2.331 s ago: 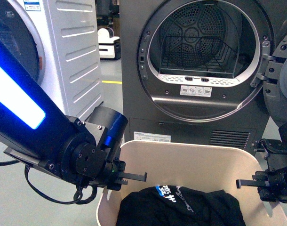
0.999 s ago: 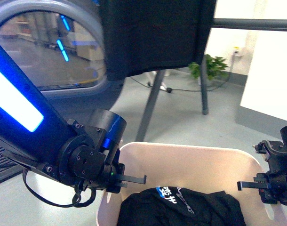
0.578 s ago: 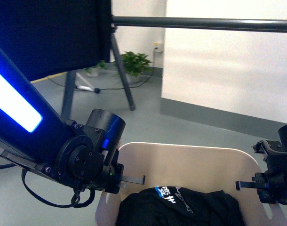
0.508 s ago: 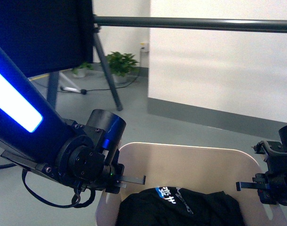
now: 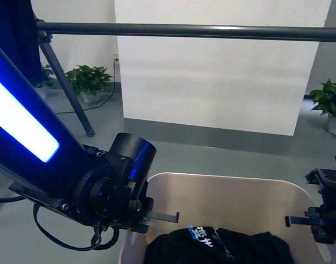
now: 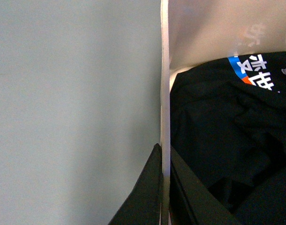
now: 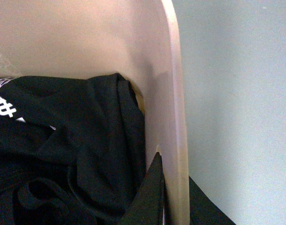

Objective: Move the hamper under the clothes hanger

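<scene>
The beige hamper [image 5: 223,190] sits low in the front view, with a black garment [image 5: 217,247] with blue and white print inside. My left gripper [image 5: 157,217] is shut on the hamper's left rim [image 6: 165,93], one finger on each side of the wall. My right gripper [image 5: 308,221] is shut on the right rim [image 7: 176,108] the same way. The clothes hanger's dark grey bar [image 5: 184,30] runs across the top of the front view, beyond and above the hamper. One of its splayed legs [image 5: 66,93] slants down at the left.
A white panel [image 5: 217,71] stands behind the bar against the wall. Potted plants stand at the left [image 5: 91,80] and at the right edge [image 5: 330,104]. A dark cloth [image 5: 11,38] hangs at the far left. The floor is bare grey.
The view has swung from the dryer past the rack's hanging dark cloth to the bare bar and white panel. The hamper stays gripped by both grippers and has come along.
</scene>
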